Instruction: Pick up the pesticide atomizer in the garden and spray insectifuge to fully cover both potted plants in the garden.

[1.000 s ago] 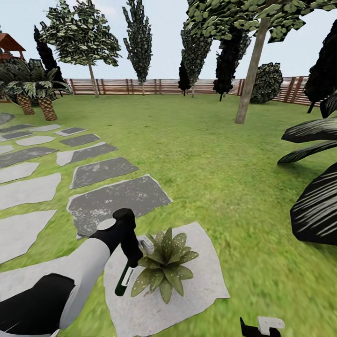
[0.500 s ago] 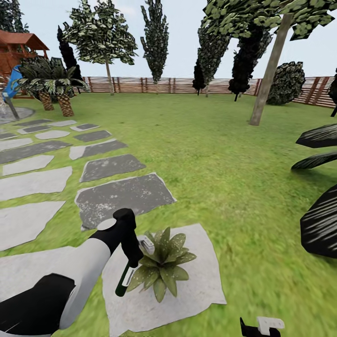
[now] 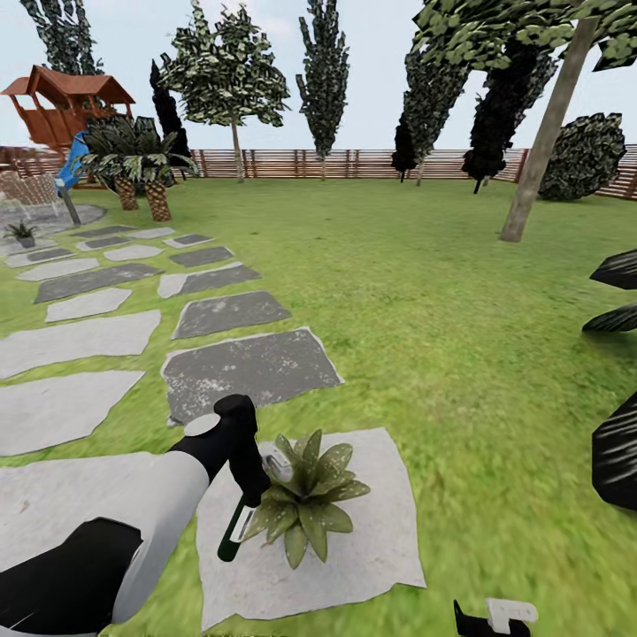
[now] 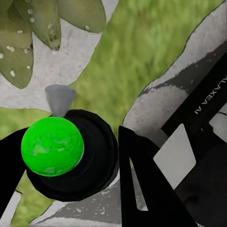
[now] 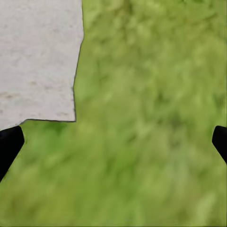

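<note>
My left gripper (image 3: 251, 485) is shut on the pesticide atomizer (image 3: 232, 534), a slim dark-green bottle held slanted with its pale trigger head (image 3: 276, 462) up against a potted plant (image 3: 305, 502). That olive, speckled rosette sits on a pale stone slab (image 3: 380, 540). In the left wrist view the bottle's bright green end (image 4: 52, 146) sits between the black fingers (image 4: 142, 184), with speckled leaves (image 4: 33, 33) beyond. A small plant (image 3: 19, 232) shows far off on the round grey patch. My right gripper (image 5: 113, 142) hangs open over grass; a part of it shows at the head view's bottom edge (image 3: 492, 617).
Grey stepping stones (image 3: 248, 367) run away to the left over the lawn. Palms (image 3: 141, 168) and a wooden play tower (image 3: 66, 106) stand at the far left before the slatted fence (image 3: 354, 164). A tree trunk (image 3: 541, 150) and big dark leaves (image 3: 619, 442) stand on the right.
The whole head view has swung to the left, bringing the play tower and round patch into sight. My left arm keeps the atomizer beside the plant as before.
</note>
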Controlling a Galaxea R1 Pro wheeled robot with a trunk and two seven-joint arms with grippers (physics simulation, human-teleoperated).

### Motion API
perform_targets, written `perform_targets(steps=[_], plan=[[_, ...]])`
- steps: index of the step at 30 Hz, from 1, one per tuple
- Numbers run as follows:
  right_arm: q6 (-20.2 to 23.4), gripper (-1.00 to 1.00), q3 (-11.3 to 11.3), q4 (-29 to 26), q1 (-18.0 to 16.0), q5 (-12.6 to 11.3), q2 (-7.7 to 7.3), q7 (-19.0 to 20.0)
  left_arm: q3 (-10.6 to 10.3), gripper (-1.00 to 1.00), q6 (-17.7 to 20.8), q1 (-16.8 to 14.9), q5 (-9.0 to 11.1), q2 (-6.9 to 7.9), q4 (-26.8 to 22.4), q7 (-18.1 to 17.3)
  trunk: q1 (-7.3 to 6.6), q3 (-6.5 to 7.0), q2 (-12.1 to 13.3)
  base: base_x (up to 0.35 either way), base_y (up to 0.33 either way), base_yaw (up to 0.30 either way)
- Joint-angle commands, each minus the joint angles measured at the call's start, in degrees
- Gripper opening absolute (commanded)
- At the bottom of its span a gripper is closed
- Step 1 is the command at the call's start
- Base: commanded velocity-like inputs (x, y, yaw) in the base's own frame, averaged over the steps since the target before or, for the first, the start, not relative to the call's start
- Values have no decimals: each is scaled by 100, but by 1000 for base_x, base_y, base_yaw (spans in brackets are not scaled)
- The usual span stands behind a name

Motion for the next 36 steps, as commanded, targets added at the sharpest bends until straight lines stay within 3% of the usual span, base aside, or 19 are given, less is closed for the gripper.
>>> perform_targets(steps=[1,12,16,19,25,36], plan=[[-20,100,9,2,-1,-49,-1,14,-6,-100,59,-3,-50,-2,-4,-55,-1,-5,-2,0,-3,277],[-20,100,9,9,-1,-46,-11,14,2,-100,51,92,-95,7,17,19,-1,-5,-2,0,0,255],[-20,100,9,11,-1,-46,-18,14,6,-100,51,150,-84,14,86,372,-1,-5,-2,0,0,11],[-20,100,6,11,-1,-46,-18,14,10,-100,51,200,-82,15,42,414,-1,-5,-2,6,-6,0],[-20,100,9,11,-1,-46,-18,14,11,-100,51,208,-68,10,19,420,-1,-5,-2,108,-226,53],[-20,100,9,11,-1,-46,-18,14,11,-100,51,208,-71,-25,5,420,-1,-5,-2,5,-272,271]])
